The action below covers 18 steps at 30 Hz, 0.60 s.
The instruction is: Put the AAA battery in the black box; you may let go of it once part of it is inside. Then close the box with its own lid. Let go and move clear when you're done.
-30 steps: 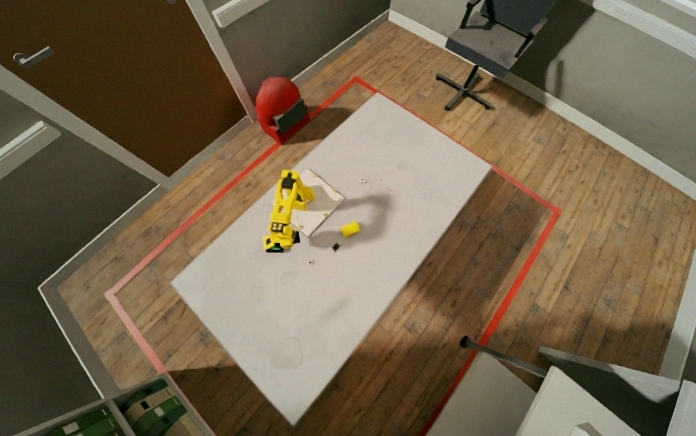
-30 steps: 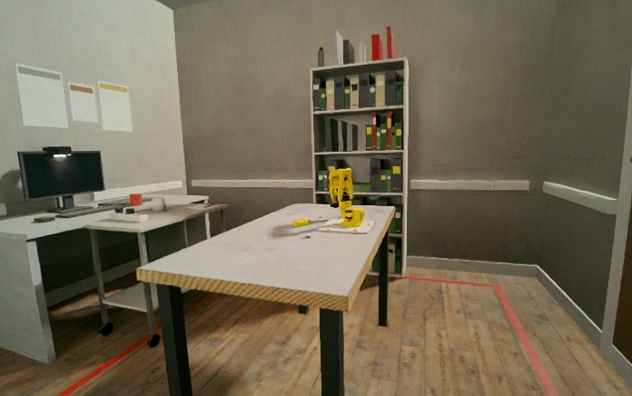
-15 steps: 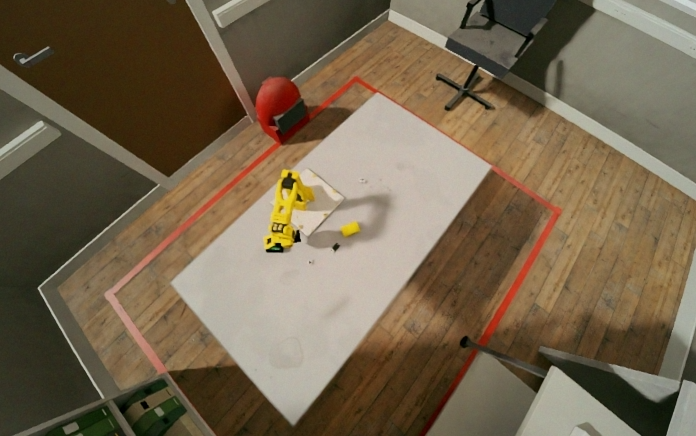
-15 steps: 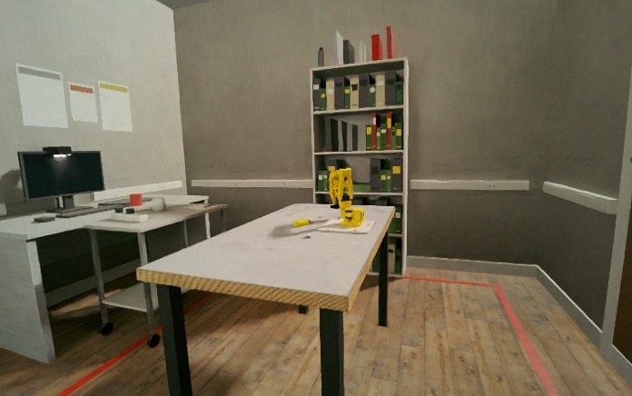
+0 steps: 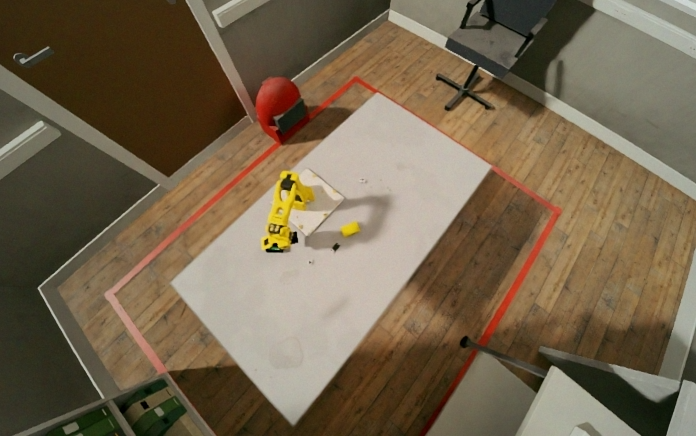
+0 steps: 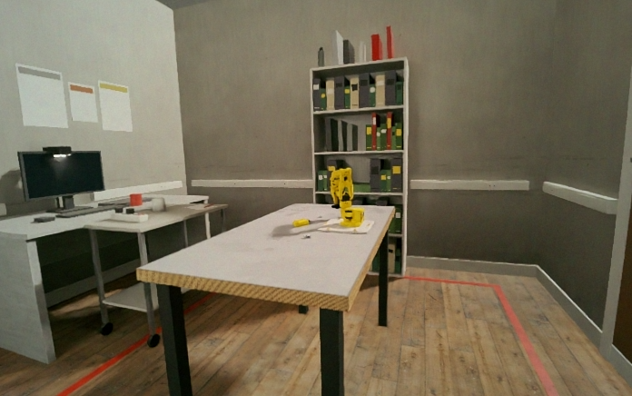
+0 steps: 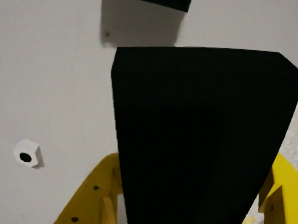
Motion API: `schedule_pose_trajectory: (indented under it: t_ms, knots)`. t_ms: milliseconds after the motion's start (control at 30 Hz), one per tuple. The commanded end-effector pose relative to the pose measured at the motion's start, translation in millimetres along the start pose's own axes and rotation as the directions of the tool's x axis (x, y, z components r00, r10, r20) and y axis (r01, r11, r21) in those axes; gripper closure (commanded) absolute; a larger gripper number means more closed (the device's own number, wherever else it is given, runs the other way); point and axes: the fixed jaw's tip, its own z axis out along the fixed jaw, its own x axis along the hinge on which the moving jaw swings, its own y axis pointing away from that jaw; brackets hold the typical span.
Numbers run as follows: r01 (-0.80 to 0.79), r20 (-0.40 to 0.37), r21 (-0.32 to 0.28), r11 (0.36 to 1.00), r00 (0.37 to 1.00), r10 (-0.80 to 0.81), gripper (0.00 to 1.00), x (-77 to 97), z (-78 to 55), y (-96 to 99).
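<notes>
Black lid, apparently [image 5: 274, 250] [image 7: 200, 135]: gripper [image 5: 275, 243] [image 6: 335, 201] [image 7: 195, 170] partly open, clamped on it. Probably light, stiff, smooth; opposite edges should offer the surest hold.
</notes>
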Motion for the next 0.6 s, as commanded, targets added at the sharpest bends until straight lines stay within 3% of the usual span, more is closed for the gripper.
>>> schedule_pose_trajectory:
  t_ms: [0,400,567]
  knots:
    - [0.000,-0.001,-0.001,1.000,1.000,0.000,0.77,-14.1,-2.1,4.1]
    - [0.000,-0.002,0.000,1.000,1.000,0.000,0.77,-57.7,-0.4,8.2]
    - [0.000,-0.002,0.000,1.000,1.000,0.000,0.77,-66.8,0.7,7.5]
